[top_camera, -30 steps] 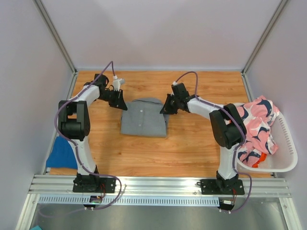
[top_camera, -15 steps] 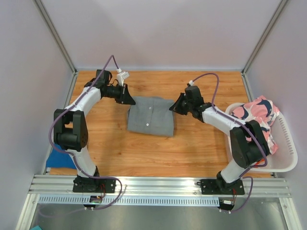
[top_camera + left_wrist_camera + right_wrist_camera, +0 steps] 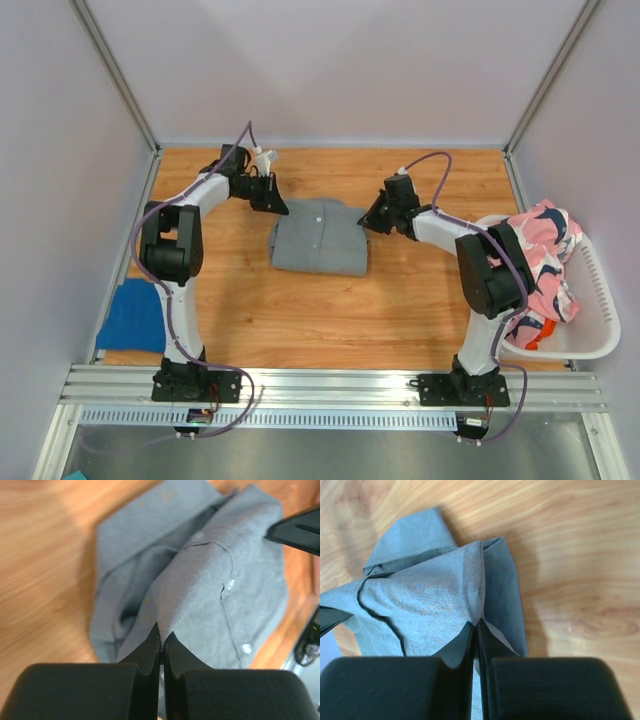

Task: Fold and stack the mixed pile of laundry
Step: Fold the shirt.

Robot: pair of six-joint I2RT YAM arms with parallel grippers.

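Observation:
A grey buttoned garment (image 3: 318, 238) lies folded in the middle of the wooden table. My left gripper (image 3: 282, 208) is shut on its far left corner, and the cloth rises in a ridge (image 3: 200, 575) from the pinched jaws (image 3: 162, 639). My right gripper (image 3: 367, 222) is shut on the far right corner, where the fabric (image 3: 435, 595) is also lifted into the closed jaws (image 3: 475, 625). A pink patterned garment (image 3: 535, 265) hangs over the basket at the right. A bright blue cloth (image 3: 133, 315) lies flat at the table's left edge.
The white slotted basket (image 3: 600, 320) sits at the right edge, near the right arm's elbow. An orange bit (image 3: 530, 340) peeks out under the pink garment. Walls and metal posts enclose the table on three sides. A metal rail (image 3: 330, 385) runs along the near edge.
Both grippers closed on the grey garment's far corners and pulled it away from the bases and slightly right. The far edge is now lifted and the garment looks shorter.

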